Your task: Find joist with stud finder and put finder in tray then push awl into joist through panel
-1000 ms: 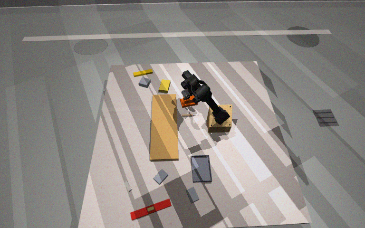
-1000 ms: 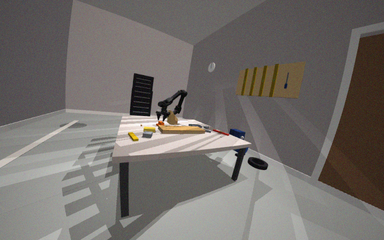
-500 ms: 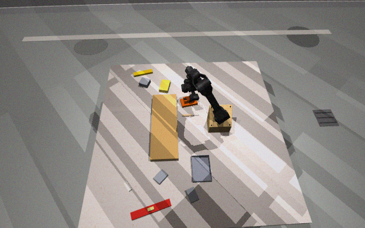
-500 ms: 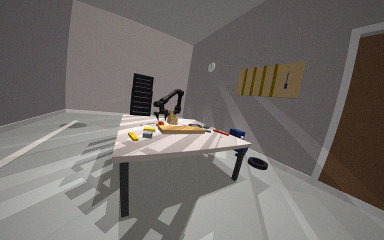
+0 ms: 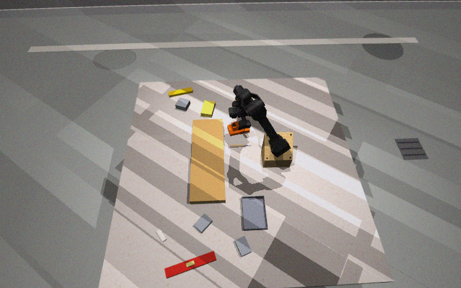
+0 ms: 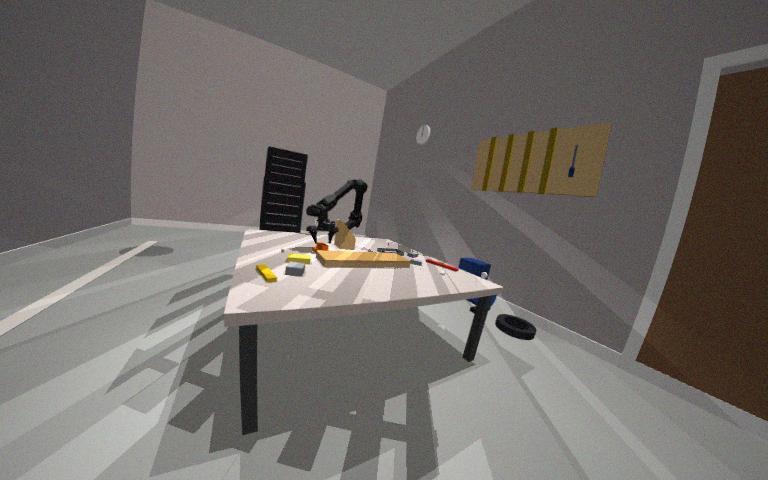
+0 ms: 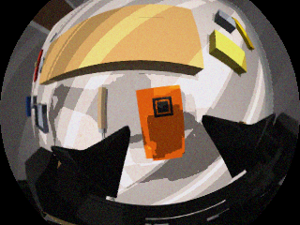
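The orange stud finder (image 5: 233, 131) (image 6: 321, 247) (image 7: 165, 133) lies on the table, its black square mark facing up. My gripper (image 5: 239, 119) (image 6: 323, 242) (image 7: 167, 124) is open and empty above it; in the wrist view the stud finder shows between and beyond the fingertips. The awl (image 5: 236, 145) (image 7: 102, 108) lies on the table beside the stud finder, with a pale wooden handle and a thin metal shaft. The floor panel (image 5: 207, 162) (image 6: 365, 260) (image 7: 127, 37) lies flat; the joist is hidden. The grey tray (image 5: 253, 213) holds nothing.
A yellow block (image 5: 207, 108) (image 7: 227, 49), a grey block (image 5: 182, 104) (image 7: 225, 20) and a yellow bar (image 5: 180, 92) lie beyond the panel's far end. Two grey pieces (image 5: 203, 222) (image 5: 242, 246), a white piece (image 5: 161, 235) and a red level (image 5: 176, 267) lie near the tray end.
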`<state>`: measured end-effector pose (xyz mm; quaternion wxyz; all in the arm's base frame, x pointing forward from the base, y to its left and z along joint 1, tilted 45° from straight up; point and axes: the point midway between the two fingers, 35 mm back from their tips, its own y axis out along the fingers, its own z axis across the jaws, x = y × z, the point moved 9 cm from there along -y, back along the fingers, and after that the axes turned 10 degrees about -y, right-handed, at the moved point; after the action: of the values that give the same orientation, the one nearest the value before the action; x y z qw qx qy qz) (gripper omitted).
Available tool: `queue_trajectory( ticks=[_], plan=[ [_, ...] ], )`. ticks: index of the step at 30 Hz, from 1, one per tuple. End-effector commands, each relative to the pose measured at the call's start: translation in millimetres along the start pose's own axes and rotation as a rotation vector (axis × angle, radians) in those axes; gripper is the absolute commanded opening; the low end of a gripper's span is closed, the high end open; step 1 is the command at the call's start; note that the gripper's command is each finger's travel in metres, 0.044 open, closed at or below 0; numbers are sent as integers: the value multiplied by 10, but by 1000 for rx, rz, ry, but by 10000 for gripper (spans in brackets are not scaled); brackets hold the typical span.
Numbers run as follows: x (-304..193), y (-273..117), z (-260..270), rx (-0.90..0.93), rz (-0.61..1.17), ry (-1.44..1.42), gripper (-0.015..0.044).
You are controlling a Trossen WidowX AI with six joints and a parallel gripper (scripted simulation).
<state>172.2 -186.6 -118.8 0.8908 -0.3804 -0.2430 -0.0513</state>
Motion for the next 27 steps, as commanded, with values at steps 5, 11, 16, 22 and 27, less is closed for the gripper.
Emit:
queue_trajectory(
  ticks=[5,11,16,22,27],
  plan=[
    [-40,150,18,6,-5,8,440],
    [-66,242,27,7,-6,8,440],
    [-89,318,38,7,-6,8,440],
    [-96,340,41,7,-6,8,361],
    [-96,340,41,7,-6,8,308]
  ],
)
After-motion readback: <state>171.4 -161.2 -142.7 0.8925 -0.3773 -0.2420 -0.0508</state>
